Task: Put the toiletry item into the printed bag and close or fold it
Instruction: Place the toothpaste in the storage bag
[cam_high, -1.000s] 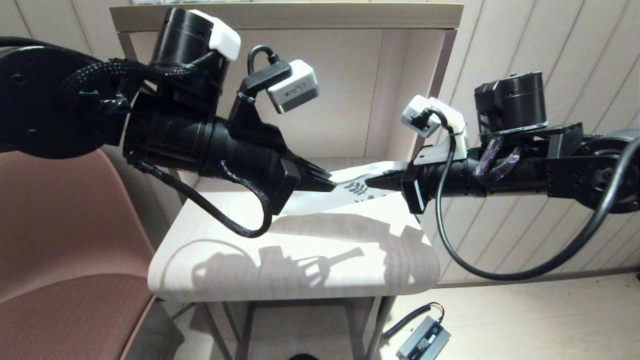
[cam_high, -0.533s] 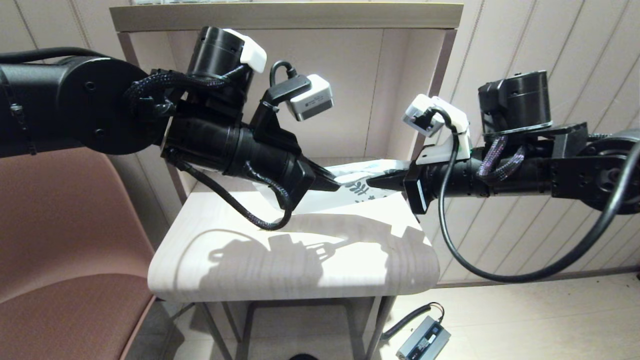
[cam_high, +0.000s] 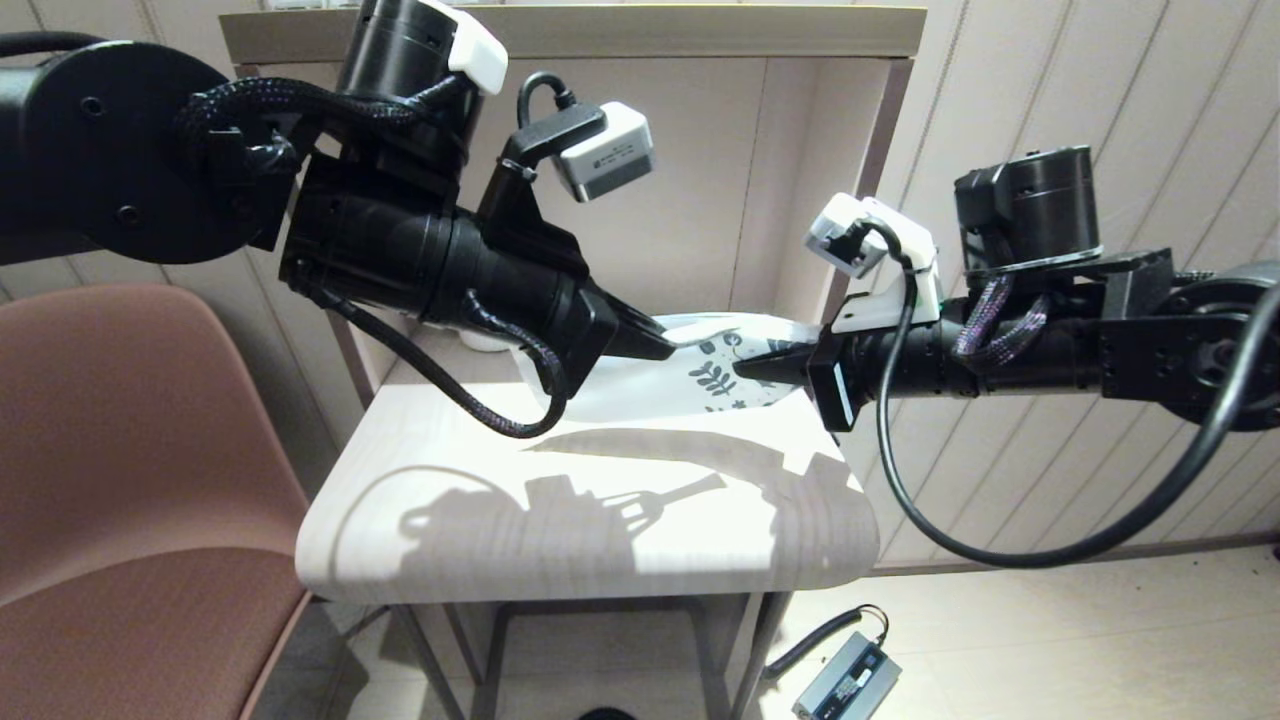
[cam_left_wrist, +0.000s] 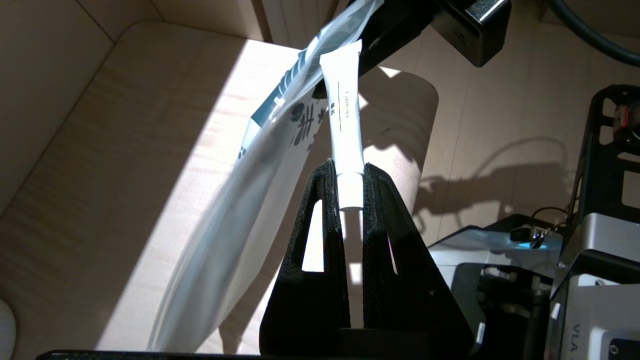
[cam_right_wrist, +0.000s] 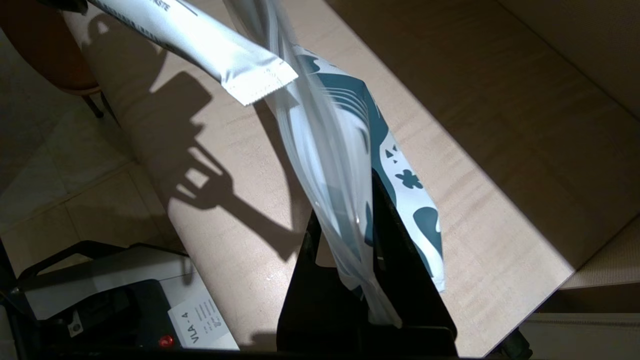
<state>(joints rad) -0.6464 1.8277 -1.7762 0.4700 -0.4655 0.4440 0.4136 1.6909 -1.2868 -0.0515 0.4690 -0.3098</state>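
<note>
My left gripper (cam_high: 666, 348) (cam_left_wrist: 350, 169) is shut on the cap end of the toiletry item (cam_left_wrist: 344, 115), a thin white tube. The tube's flat crimped end (cam_right_wrist: 260, 80) points at my right gripper and lies against the upper rim of the printed bag (cam_high: 650, 388) (cam_right_wrist: 345, 145). Whether that end is inside the mouth I cannot tell. The bag is a soft white pouch with dark teal leaf prints. It hangs above the table from my right gripper (cam_high: 745, 368) (cam_right_wrist: 346, 210), which is shut on its printed end.
Below the bag is the white wooden table (cam_high: 600, 520), set in a shelf alcove with walls behind and at the sides. A white mug (cam_high: 487, 342) peeks out behind my left arm. A brown chair (cam_high: 130, 480) stands at the left, and a small device (cam_high: 845, 682) lies on the floor.
My left arm has shifted a little with the tube, its tip against the bag's rim. The bag has turned and shows more of its leaf prints. The right gripper has barely moved.
</note>
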